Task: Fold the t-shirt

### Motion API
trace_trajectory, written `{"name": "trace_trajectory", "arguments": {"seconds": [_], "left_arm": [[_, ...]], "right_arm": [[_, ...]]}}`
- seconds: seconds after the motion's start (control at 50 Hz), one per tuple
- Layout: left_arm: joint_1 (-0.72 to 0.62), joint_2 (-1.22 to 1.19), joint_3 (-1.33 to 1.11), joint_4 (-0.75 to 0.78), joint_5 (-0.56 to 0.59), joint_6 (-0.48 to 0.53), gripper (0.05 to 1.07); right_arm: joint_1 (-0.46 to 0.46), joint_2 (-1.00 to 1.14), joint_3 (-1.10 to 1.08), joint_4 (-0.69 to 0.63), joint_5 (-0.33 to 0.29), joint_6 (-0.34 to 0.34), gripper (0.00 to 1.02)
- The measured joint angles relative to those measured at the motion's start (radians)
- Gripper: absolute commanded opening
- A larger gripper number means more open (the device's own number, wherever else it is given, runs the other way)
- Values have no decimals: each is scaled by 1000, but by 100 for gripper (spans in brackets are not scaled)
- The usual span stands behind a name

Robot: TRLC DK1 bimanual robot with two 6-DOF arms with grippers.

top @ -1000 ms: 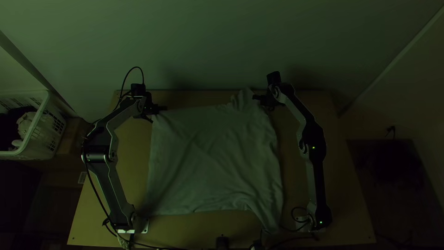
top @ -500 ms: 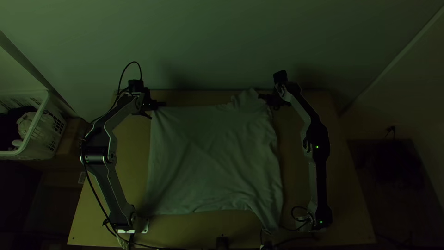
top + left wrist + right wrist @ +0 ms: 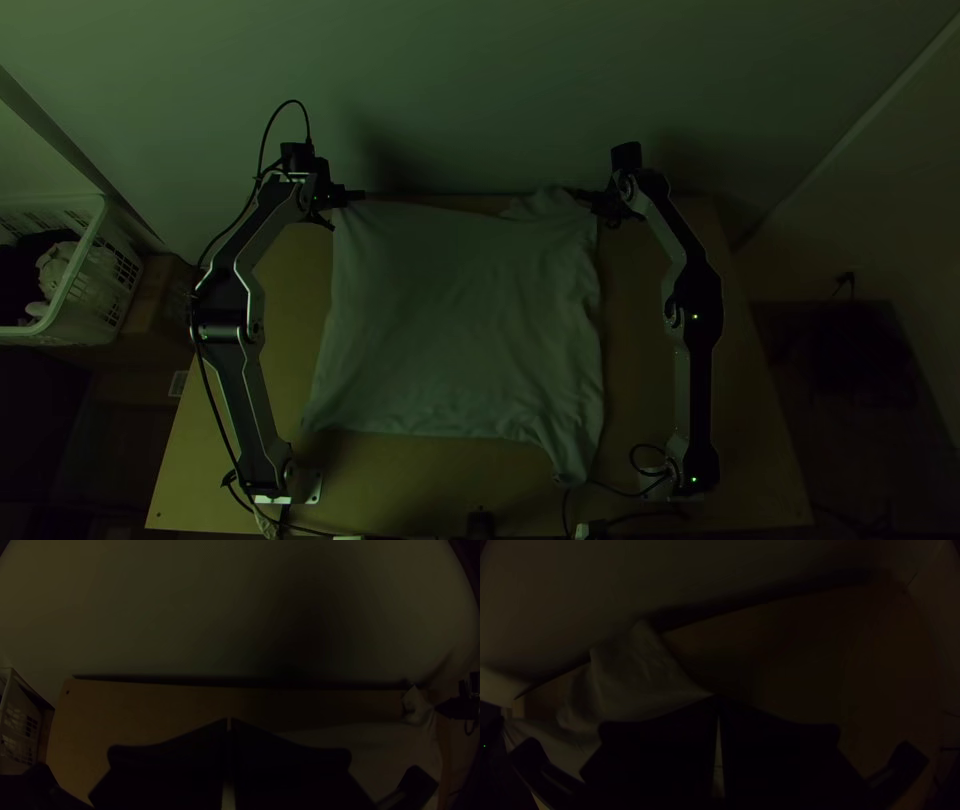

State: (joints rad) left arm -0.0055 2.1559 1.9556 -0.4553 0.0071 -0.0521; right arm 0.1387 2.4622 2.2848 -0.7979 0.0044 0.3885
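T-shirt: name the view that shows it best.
The top view: the t-shirt lies mostly spread there, its outline nearly whole. The left wrist view shows a dim stretch and a bunched corner farther off; the right wrist view, rumpled cloth drawn to the right gripper.

dim light; pale wall (image 3: 480, 90) behind the table (image 3: 205, 465), a white basket (image 3: 92, 305) off its left side.
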Motion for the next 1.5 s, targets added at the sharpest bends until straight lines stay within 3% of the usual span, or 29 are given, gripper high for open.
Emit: {"name": "trace_trajectory", "arguments": {"seconds": [0.3, 0.6, 1.5], "left_arm": [[2, 11, 4, -77, 0, 0, 8], [21, 8, -89, -58, 0, 0, 8], [50, -235, -465, 72, 4, 5, 8]], "right_arm": [[-3, -37, -2, -8, 0, -2, 2], [24, -118, -55, -111, 7, -27, 2], [117, -562, -685, -82, 8, -60, 2]]}}
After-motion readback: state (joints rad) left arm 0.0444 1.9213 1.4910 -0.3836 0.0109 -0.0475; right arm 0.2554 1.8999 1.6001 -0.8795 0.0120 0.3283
